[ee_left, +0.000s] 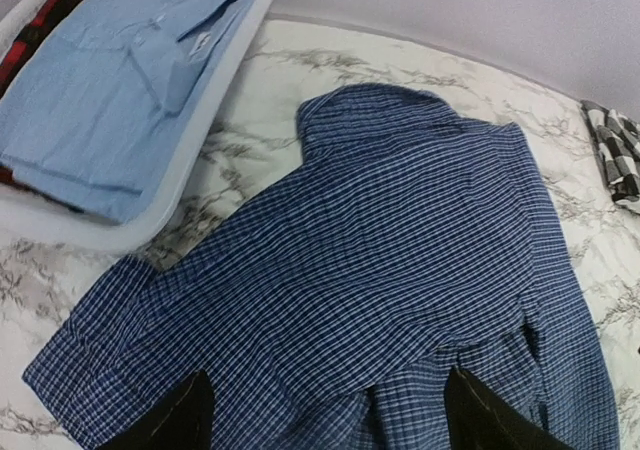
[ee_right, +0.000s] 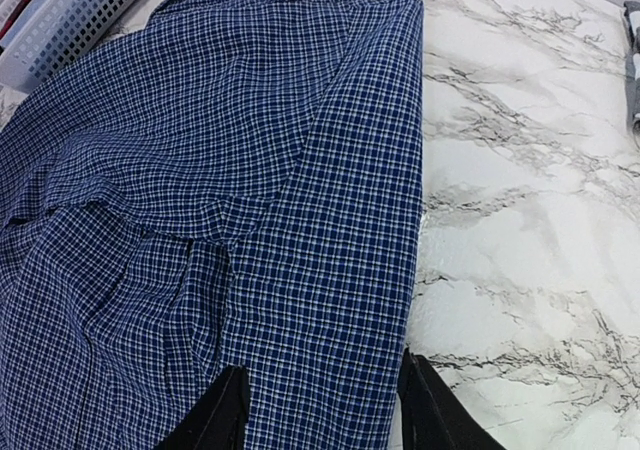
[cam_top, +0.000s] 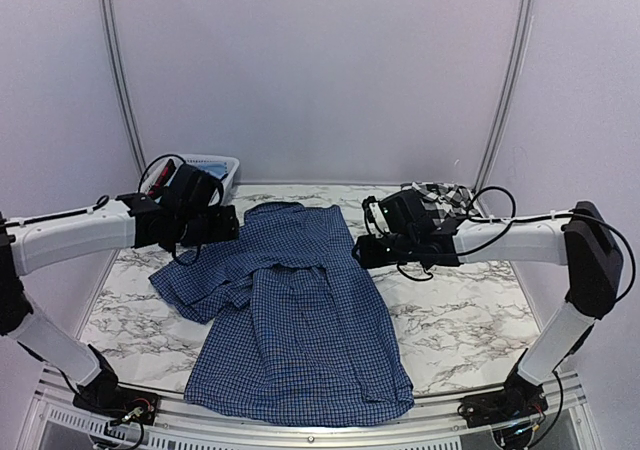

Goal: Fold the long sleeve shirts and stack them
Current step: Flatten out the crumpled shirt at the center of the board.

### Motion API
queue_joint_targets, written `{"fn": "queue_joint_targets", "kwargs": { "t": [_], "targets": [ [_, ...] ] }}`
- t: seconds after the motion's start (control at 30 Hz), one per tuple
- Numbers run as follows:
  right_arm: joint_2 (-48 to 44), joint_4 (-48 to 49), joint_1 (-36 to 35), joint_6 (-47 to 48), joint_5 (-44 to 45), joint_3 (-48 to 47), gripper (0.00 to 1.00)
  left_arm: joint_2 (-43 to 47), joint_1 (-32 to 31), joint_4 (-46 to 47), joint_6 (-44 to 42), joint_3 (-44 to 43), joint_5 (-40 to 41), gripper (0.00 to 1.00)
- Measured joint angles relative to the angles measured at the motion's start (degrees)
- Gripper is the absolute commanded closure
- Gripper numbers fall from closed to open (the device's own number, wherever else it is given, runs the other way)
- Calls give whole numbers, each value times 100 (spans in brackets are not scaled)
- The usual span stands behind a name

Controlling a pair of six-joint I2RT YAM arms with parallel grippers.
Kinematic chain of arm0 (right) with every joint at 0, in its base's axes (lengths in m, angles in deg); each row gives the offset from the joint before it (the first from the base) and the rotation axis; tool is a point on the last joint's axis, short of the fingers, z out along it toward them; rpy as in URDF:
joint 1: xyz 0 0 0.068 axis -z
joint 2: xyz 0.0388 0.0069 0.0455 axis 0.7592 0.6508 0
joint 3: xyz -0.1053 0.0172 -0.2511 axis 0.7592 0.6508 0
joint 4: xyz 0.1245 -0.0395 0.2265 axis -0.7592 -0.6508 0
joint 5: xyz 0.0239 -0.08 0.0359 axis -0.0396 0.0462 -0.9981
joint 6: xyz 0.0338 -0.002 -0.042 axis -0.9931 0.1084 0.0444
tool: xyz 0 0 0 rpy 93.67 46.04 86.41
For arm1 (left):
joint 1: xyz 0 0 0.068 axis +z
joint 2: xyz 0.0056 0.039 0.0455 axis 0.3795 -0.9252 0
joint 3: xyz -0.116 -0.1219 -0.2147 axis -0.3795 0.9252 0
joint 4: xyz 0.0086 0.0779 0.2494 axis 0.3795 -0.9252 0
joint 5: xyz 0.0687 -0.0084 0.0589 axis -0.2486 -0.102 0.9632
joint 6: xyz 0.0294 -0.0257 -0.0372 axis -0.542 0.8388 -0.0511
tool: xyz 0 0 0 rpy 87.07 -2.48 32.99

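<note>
at my far left a white basket (ee_left: 195,155) sits on the marble table (ee_right: 520,170), light blue folded cloth (ee_left: 110,90) inside it.

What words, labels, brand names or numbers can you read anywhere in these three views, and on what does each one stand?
No text can be read in any view.
Small white tag on the light blue shirt in the white basket: too small and blurred to read.
Dark blue checked shirt, black-and-white plaid shirt, marble table: no print or label shows.
</note>
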Motion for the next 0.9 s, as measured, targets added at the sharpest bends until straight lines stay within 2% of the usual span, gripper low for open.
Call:
{"fn": "queue_joint_targets", "kwargs": {
  "t": [0.13,0.27,0.4,0.57,0.8,0.9],
  "targets": [
    [-9,0,0,11,-33,59,53,647,2,-7,544,1204,247,25],
    [-39,9,-2,7,-37,173,53,1108,131,-4,1073,1947,483,27],
    [-48,17,-2,-9,-39,258,53,1320,553,-2,1582,2472,616,28],
    [-50,17,-2,-24,-44,297,53,1270,1064,328,1738,2879,431,31],
    [-50,15,-2,-22,-44,297,53,750,1392,1412,1600,3049,-120,45],
    [-50,15,-2,-20,-44,297,53,424,1443,1762,1550,3051,-258,63]
  ]
}}
